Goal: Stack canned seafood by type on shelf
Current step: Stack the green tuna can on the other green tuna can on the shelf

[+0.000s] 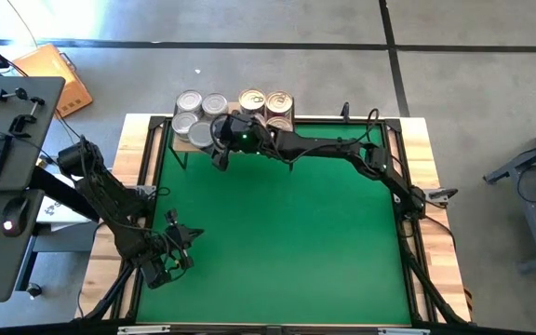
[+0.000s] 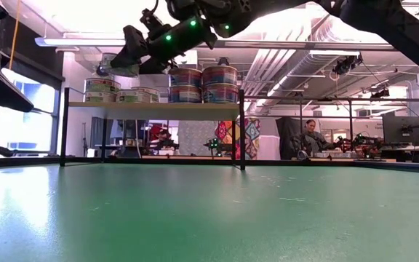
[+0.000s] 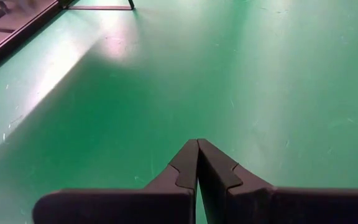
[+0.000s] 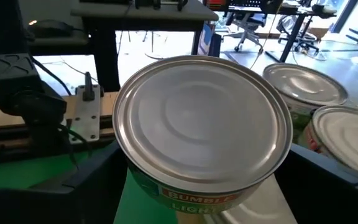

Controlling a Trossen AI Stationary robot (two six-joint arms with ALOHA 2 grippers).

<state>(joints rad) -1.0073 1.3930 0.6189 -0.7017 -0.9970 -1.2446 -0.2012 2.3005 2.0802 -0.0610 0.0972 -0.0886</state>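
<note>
Your right gripper (image 4: 201, 186) is holding a silver-lidded can (image 4: 202, 121) between wide-spread fingers, hovering over the left end of the shelf (image 2: 155, 106), beside other silver-lidded cans (image 1: 188, 100). Gold-lidded cans (image 1: 266, 100) are sitting stacked further along the shelf. Your left gripper (image 3: 197, 163) is resting fully closed, empty, low over the green mat (image 1: 287, 242).

A silver-grey lid is seen on the held can (image 4: 202, 121), with a green and red label below. Gold lids are shown on at least three cans (image 1: 266, 101). The mat (image 1: 287, 233) is coloured green, the shelf (image 2: 151, 106) light wood.
</note>
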